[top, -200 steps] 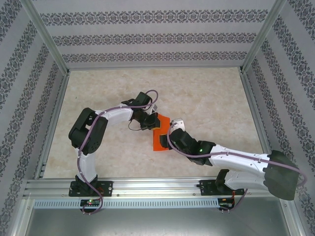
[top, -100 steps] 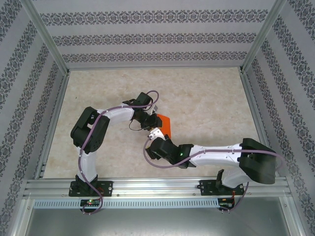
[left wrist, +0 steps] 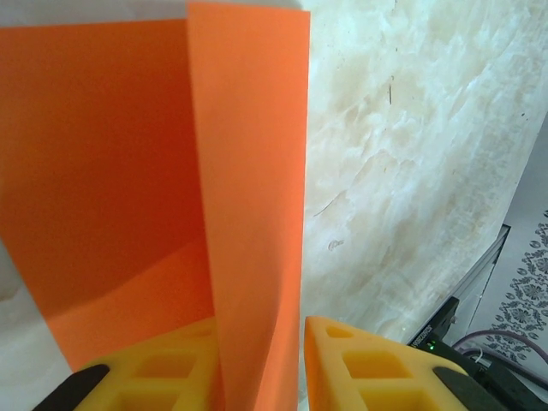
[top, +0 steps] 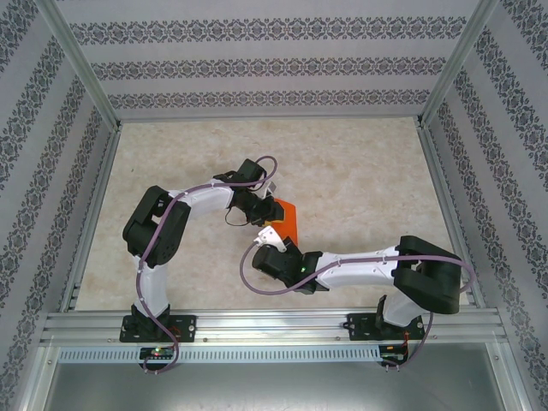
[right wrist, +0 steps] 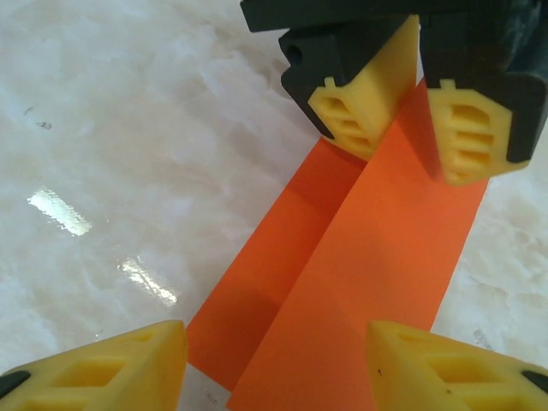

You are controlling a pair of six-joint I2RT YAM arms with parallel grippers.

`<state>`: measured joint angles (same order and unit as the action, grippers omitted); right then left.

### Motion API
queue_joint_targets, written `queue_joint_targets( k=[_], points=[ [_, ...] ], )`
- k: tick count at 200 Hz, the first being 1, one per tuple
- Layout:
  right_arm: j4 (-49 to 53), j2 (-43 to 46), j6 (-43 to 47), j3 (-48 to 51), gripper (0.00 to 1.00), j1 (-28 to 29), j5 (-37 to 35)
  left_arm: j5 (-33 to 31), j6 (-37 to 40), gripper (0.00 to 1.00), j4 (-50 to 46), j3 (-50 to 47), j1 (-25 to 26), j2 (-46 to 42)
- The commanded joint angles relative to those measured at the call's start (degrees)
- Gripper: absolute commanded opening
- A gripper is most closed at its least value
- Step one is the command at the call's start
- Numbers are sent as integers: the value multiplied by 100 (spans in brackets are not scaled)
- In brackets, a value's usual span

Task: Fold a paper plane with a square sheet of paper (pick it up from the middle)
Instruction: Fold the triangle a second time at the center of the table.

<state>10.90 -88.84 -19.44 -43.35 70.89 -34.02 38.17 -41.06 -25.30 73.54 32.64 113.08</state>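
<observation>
- Left gripper (right wrist: 411,145): sits at the far end of the paper (right wrist: 360,282). Its jaws are slightly apart, straddling a raised flap, and no pinch shows.
- Paper: lies on the table (right wrist: 111,128), mid-scene, folded into a long strip with a crease down its length. Its long axis runs near to far, from one gripper to the other.
- Right gripper (right wrist: 272,342): at the strip's near end, jaws wide and holding nothing. The strip lies straight ahead, centred between the fingers, so this arm looks best placed for the near edge.

Left tool (right wrist: 409,137) low, jaws narrowly parted; right tool (right wrist: 274,364) facing it, jaws spread wide.
</observation>
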Motion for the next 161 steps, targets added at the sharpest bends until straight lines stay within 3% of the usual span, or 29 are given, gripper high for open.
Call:
queue_joint_targets(
  k=[1,69,119,161],
  points=[
    [-48,-78,-28,-161,50,75,-374,88,30,29,-120,126,-56,-84],
    [350,11,-254,-237,16,71,-804,-210,145,30,-380,212,-51,-300],
    [697,244,-484,-435,2,41,-902,-1211,373,35,-1138,331,-175,-729],
    [1513,831,-1147,-819,0,-225,-873,-2051,444,44,-1543,39,-677,-1524]
  ],
)
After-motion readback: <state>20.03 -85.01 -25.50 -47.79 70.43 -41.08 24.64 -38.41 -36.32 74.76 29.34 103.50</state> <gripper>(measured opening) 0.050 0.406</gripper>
